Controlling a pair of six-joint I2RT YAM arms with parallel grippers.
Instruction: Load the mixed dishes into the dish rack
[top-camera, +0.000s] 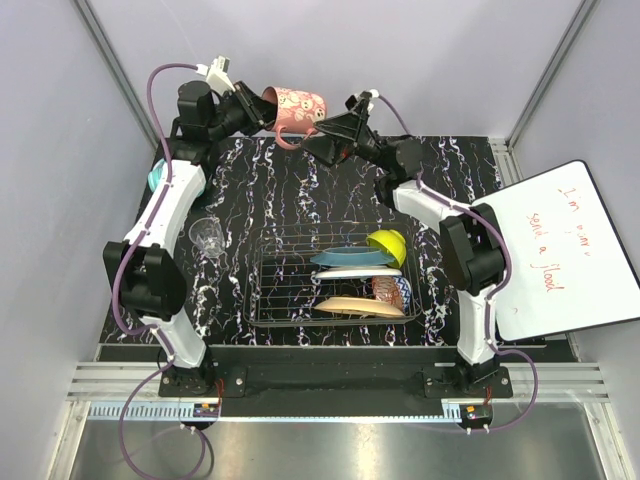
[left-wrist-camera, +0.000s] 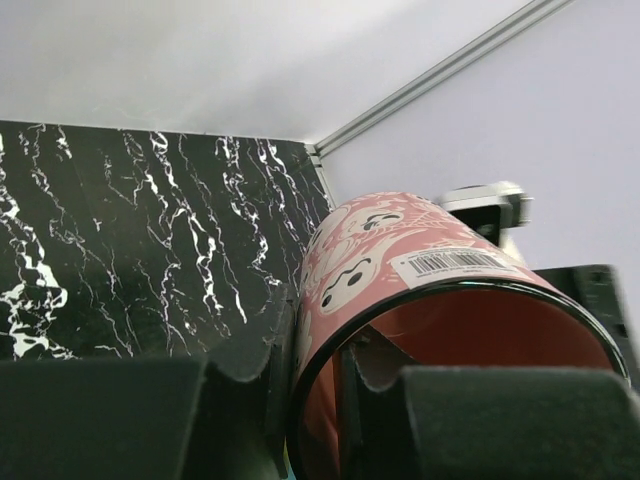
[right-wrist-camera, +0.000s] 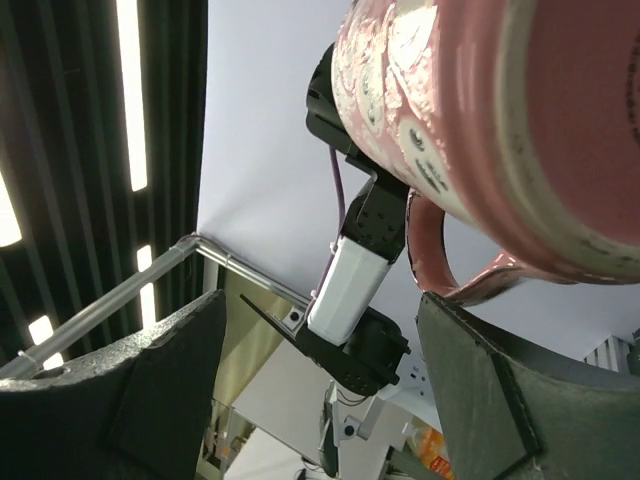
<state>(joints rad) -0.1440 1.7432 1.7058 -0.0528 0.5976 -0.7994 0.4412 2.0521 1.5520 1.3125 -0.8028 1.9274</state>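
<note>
My left gripper (top-camera: 262, 106) is raised high at the back and shut on the rim of the pink mug (top-camera: 298, 108), one finger inside and one outside. The left wrist view shows the gripper (left-wrist-camera: 310, 385) pinching the mug's wall (left-wrist-camera: 400, 255). My right gripper (top-camera: 320, 136) is open just below the mug, by its handle. In the right wrist view the mug (right-wrist-camera: 470, 110) hangs over the open gripper (right-wrist-camera: 320, 390), handle just above the right finger. The dish rack (top-camera: 270, 300) holds the teal plate (top-camera: 350, 258), white plate (top-camera: 350, 272), tan plate (top-camera: 350, 305), yellow-green bowl (top-camera: 388, 243) and red patterned bowl (top-camera: 392, 290). The clear glass (top-camera: 207, 236) stands on the table, left of the rack.
Teal headphones (top-camera: 157, 178) lie at the table's left edge behind the left arm. A whiteboard (top-camera: 560, 250) with red writing leans at the right. Grey walls close in the back and sides. The rack's left half holds no dishes.
</note>
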